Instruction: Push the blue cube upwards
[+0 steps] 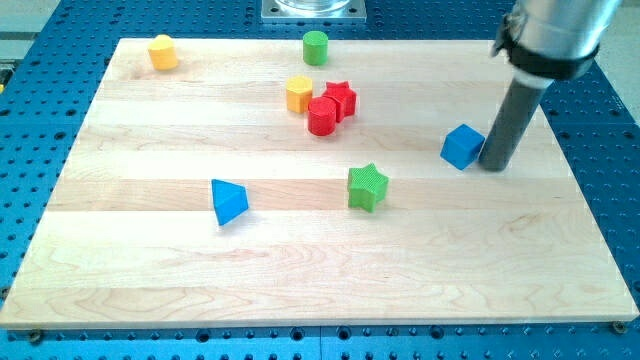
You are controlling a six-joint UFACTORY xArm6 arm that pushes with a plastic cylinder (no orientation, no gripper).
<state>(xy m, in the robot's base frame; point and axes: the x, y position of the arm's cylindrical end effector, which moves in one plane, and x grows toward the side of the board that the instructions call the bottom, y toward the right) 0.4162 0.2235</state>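
blue cube (462, 146) is seen on the wooden board (150, 270), toward its right edge, with my tip (493, 166) set just beside it at roughly four o'clock, seemingly touching its right face. no jaws are carried by the rod, so nothing is clamped. for an upward push the tip would need to be brought to the cube's six o'clock side; from here a shove would likely send it toward nine o'clock.

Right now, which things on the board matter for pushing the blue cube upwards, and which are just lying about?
Job: blue cube; my tip, right beside the cube on the view's right.

Lying about: blue triangular block; green star; red cylinder; red star; yellow block; green cylinder; yellow block at top left.
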